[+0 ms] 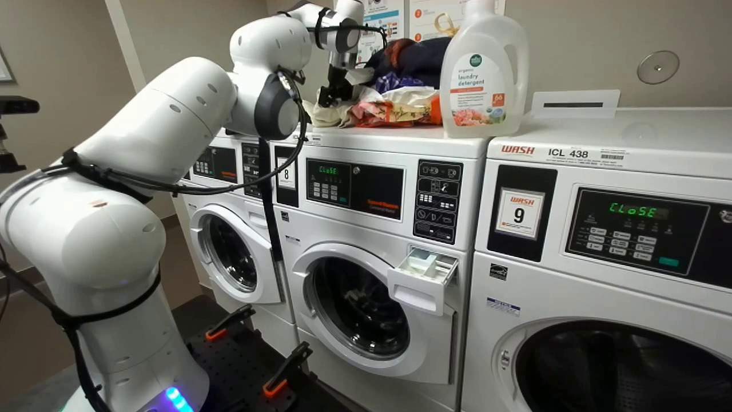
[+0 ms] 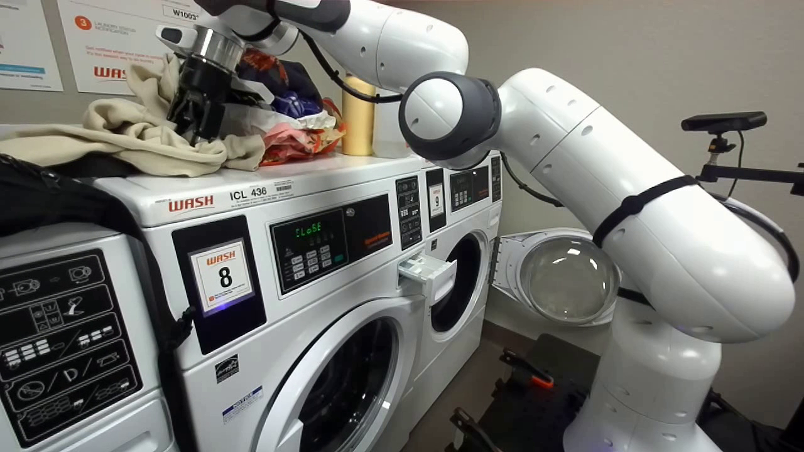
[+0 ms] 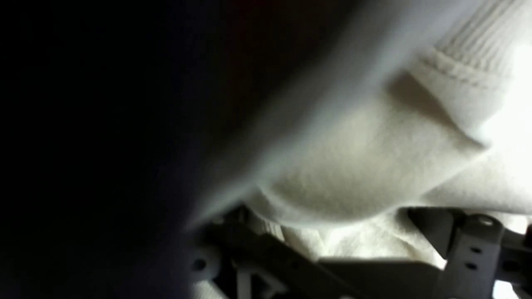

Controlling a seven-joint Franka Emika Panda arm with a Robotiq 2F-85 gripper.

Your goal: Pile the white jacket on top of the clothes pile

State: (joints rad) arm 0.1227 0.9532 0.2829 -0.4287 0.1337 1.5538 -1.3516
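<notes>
Jacket [image 2: 135,132]: cream rather than pure white, soft-looking, rumpled in thick folds; one peak stands up beside the gripper [image 2: 193,130], one end trails flat. Wrist view gives ribbing with a stitched seam; left part too dark to read. Lies on washer 8 [image 2: 352,179], beside the pile [image 1: 409,86], touching its edge. Jaws spread apart, aimed down into the folds, cream cloth showing between them.

Pile: dark at top, purple lower, red print and white at bottom.

Washer top white, smooth. Detergent bottle [image 1: 483,74] upright at the pile's other side. Drawer [image 1: 420,280] pulled out; green display [image 1: 329,171] reads CLOSE. Same word lit on washer 9 [image 1: 646,123], alongside. Black strap [image 1: 269,200] hangs down the front. Beige wall [image 2: 565,37]; posters [image 2: 125,37] up behind the clothes.
</notes>
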